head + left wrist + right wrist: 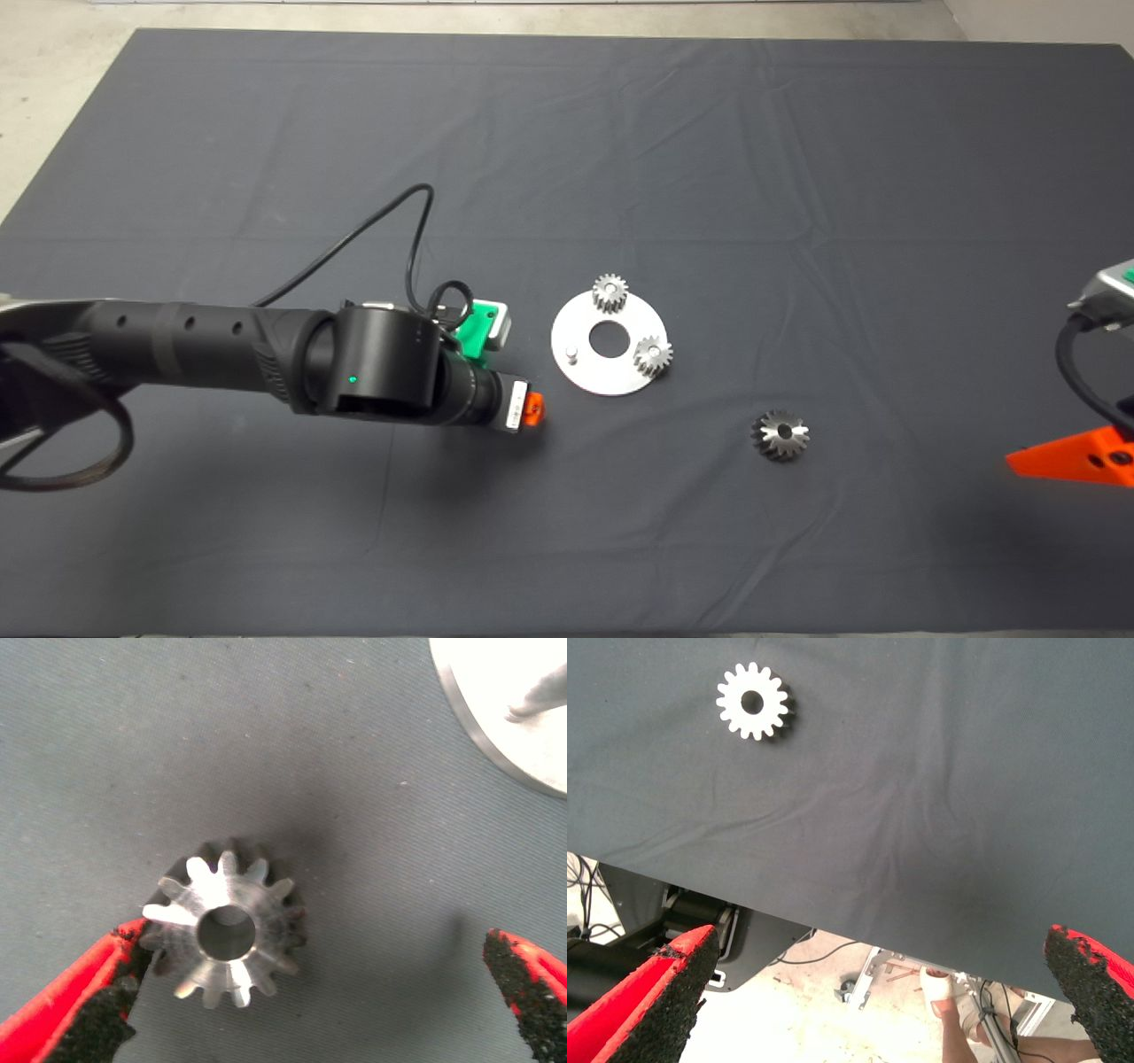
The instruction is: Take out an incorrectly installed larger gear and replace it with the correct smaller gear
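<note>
Between the red fingers: the smaller gear (228, 935) lies flat on the mat, bore up, one finger (84, 997) touching its teeth and the other clear of it.
Left gripper (530, 410): spread wide around that gear, low over the counter (266, 532), just beside the round plate.
Round plate (609, 377): silver disc with a centre hole, two bright gears (610, 292) (653, 355) seated on it and one bare pin (572, 356).
Larger gear (780, 434): off the plate, alone on the mat, also seen from the right wrist (751, 701).
Right gripper (877, 992): spread open, parked at the mat's right edge.
Beyond the mat: cables and a person's shoe (937, 986) on the floor.
</note>
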